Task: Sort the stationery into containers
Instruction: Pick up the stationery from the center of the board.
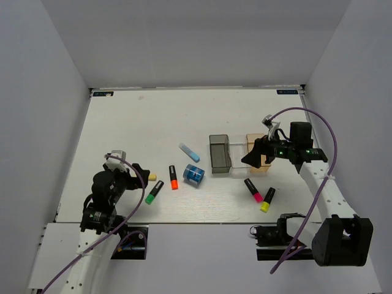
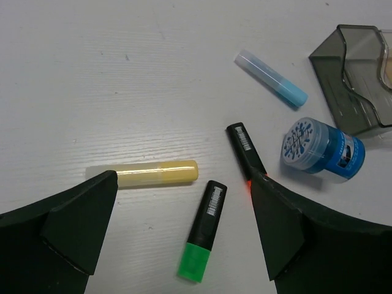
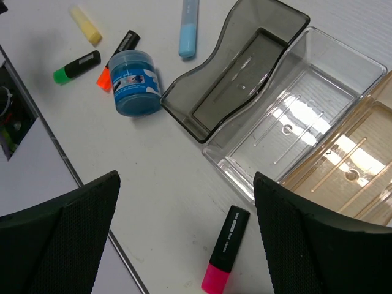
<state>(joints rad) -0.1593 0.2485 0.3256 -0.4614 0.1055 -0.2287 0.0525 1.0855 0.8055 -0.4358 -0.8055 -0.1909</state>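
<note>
Left gripper (image 2: 181, 208): jaws spread wide, nothing pinched, above the table (image 2: 92, 73). Nearest, btwn the jaws, is the green-cap marker (image 2: 204, 229), flat, cap end closest to the wrist. Just past the left jaw's tip lies the cream stick (image 2: 150, 173), crosswise, one end hidden behind that tip. At the right jaw's tip is the orange-cap marker (image 2: 245, 150), cap mostly hidden by the jaw. Further out on the right-jaw side is the blue jar, near the orange-cap marker but apart from it. Beyond that is the light-blue stick (image 2: 271, 78). The smoky bin (image 2: 361, 79) is at far right, cut by the frame edge.

Right gripper (image 3: 184, 208): jaws also spread wide, holding nothing. Nearest, btwn the jaws, is the pink-cap marker (image 3: 225, 257), flat on the table, near the clear bin (image 3: 309, 101) but apart from it. Tan bin (image 3: 355, 159) joins the clear bin on the right-jaw side, smoky bin on its far side, all 3 in a row.

Overhead view: yellow-cap marker (image 1: 267, 200) lies just beside the pink-cap marker, on the arm-base side of the right gripper.
</note>
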